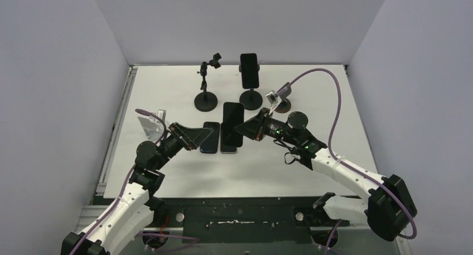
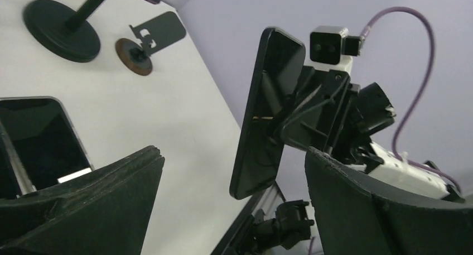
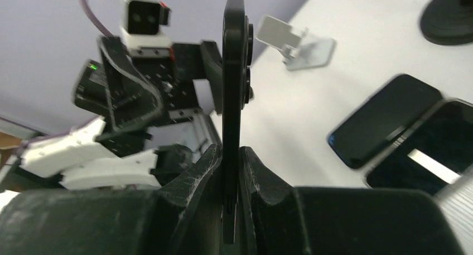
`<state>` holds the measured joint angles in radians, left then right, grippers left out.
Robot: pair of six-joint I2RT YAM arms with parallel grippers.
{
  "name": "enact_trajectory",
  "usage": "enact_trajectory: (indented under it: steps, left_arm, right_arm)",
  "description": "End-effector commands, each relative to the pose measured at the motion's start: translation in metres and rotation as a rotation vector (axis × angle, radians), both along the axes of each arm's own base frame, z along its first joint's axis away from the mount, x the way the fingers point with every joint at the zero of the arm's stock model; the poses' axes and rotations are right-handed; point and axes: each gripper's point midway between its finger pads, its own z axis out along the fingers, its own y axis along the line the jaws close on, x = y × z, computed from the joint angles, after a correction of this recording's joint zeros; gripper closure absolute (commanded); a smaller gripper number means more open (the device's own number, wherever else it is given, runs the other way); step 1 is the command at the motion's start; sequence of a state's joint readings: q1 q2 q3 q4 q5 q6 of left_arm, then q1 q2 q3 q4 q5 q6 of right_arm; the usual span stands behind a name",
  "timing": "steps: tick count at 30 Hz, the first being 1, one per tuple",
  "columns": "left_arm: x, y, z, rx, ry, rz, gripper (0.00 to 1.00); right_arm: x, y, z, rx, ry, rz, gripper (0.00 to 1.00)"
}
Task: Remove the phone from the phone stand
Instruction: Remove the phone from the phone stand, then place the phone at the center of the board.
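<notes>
A black phone [image 1: 232, 118] hangs edge-up above the table, and my right gripper [image 1: 246, 128] is shut on its lower part. In the right wrist view the phone [image 3: 234, 71] stands clamped between both fingers [image 3: 203, 166]. My left gripper [image 1: 202, 139] is open just left of it. In the left wrist view the phone [image 2: 270, 99] is beyond the fingertips of the left gripper [image 2: 233, 154], touching neither finger. An empty black phone stand [image 1: 206, 82] stands at the back. A second stand [image 1: 251, 99] beside it carries another phone [image 1: 249, 70].
Two dark phones [image 1: 210, 138] [image 1: 228, 148] lie flat on the table below the held one. A small silver stand on a round brown base [image 1: 277, 100] sits at the back right. White walls close in three sides.
</notes>
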<state>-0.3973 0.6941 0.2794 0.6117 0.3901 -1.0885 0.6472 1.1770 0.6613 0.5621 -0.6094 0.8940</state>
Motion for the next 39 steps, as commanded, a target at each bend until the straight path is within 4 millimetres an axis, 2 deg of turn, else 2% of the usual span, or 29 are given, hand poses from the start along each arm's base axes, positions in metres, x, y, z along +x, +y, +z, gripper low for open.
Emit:
enact_trajectory:
  steps: [1,5,9,13,17,23,30,34,39]
  left_arm:
    - [0.021,0.009,0.003,0.145,-0.055,0.106,0.03]
    - [0.037,0.011,0.011,0.267,-0.119,0.145,0.03]
    - [0.054,0.011,0.025,0.386,-0.172,0.169,0.03]
    - [0.059,0.0,0.016,0.447,-0.189,0.098,0.03]
    - [0.05,-0.013,0.004,0.431,-0.201,0.001,0.03]
    - [0.037,-0.022,-0.003,0.412,-0.189,-0.092,0.03]
    - [0.013,-0.038,-0.009,0.244,-0.129,-0.256,0.03]
    - [0.011,-0.042,-0.009,0.199,-0.126,-0.299,0.03]
    - [0.014,-0.04,-0.011,0.207,-0.127,-0.274,0.03]
  right_arm:
    - [0.002,-0.028,-0.059,-0.313,0.003,-0.006,1.0]
    - [0.004,-0.05,-0.095,-0.353,0.12,-0.004,1.0]
    - [0.011,-0.064,-0.118,-0.372,0.184,-0.034,1.0]
    - [0.024,-0.071,-0.139,-0.365,0.248,-0.069,1.0]
    - [0.038,-0.069,-0.153,-0.346,0.299,-0.084,1.0]
    - [0.057,-0.066,-0.17,-0.363,0.336,-0.09,1.0]
    - [0.067,-0.066,-0.19,-0.41,0.368,-0.098,1.0]
    - [0.072,-0.069,-0.199,-0.438,0.373,-0.118,1.0]
    - [0.08,-0.069,-0.208,-0.46,0.377,-0.132,1.0]
